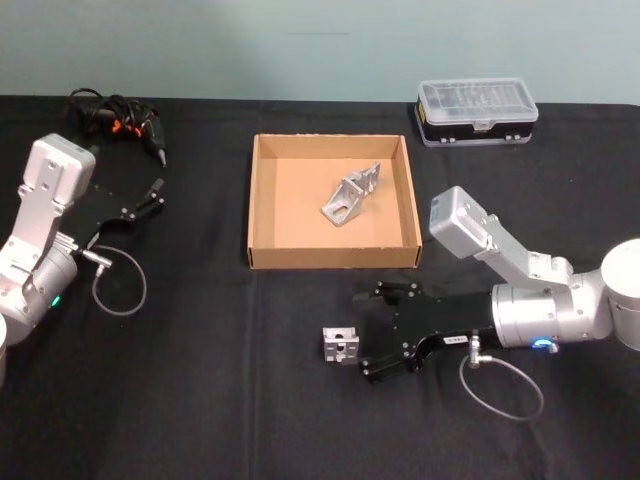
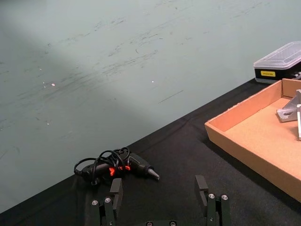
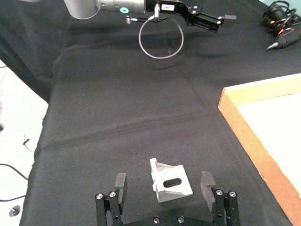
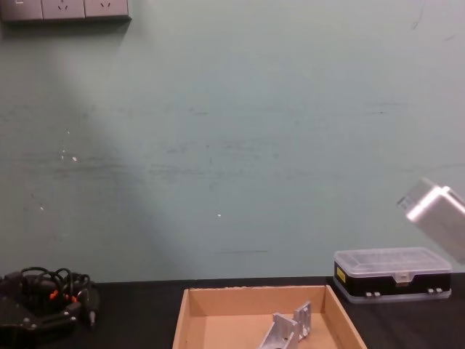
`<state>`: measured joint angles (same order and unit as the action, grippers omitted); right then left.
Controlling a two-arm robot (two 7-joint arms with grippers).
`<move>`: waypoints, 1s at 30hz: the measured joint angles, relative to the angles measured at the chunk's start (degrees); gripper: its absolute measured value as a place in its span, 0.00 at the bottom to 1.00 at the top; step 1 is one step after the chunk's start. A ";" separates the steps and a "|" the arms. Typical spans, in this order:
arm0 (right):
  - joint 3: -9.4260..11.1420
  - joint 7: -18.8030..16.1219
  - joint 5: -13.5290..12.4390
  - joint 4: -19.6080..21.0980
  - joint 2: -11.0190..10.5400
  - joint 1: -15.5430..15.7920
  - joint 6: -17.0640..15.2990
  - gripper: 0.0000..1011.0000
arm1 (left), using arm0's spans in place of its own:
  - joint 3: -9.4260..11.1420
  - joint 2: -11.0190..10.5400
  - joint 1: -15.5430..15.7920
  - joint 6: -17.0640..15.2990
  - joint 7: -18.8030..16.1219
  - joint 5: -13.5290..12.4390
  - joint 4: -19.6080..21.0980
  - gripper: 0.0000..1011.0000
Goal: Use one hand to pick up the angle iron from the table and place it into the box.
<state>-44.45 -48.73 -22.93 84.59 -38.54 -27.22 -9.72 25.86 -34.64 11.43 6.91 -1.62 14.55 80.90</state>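
An angle iron lies flat on the black table, a little in front of the box's near wall and right of the worktop's middle; the right gripper sits low at it, fingers spread wide, one on each side of the bracket with a gap on both sides, nothing pinched; the tan box holds two more angle irons, close together, near its middle; the left gripper hangs toward the worktop's left edge, fingers apart and empty, near a corded tool; a clear-lidded case stands at the far edge.
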 joint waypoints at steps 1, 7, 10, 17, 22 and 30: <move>-0.15 -0.05 0.09 -0.18 0.15 -0.12 -0.07 0.99 | 0.00 0.00 -0.01 0.00 0.00 0.00 0.00 0.99; -1.10 -0.69 0.96 -1.40 1.17 -1.02 -0.20 0.99 | 0.00 0.00 0.00 0.00 0.00 0.00 0.00 0.99; -1.34 -0.87 1.18 -1.68 1.40 -1.25 -0.25 0.99 | 0.00 0.00 0.00 0.00 0.00 0.00 0.00 0.99; -2.07 -0.86 2.29 -2.22 1.98 -1.84 -0.41 0.99 | 0.00 0.00 0.00 0.00 0.00 0.00 0.00 0.99; -2.29 -0.92 2.54 -2.56 2.30 -2.10 -0.72 0.99 | 0.00 0.00 -0.01 0.00 0.00 0.00 0.00 0.99; -2.35 -1.02 2.59 -2.65 2.33 -2.15 -0.81 0.99 | 0.00 0.00 0.00 0.00 0.00 0.00 0.00 0.99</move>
<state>-46.80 -49.74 -20.35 81.94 -36.21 -29.37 -10.53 25.86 -34.64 11.43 6.91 -1.62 14.55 80.90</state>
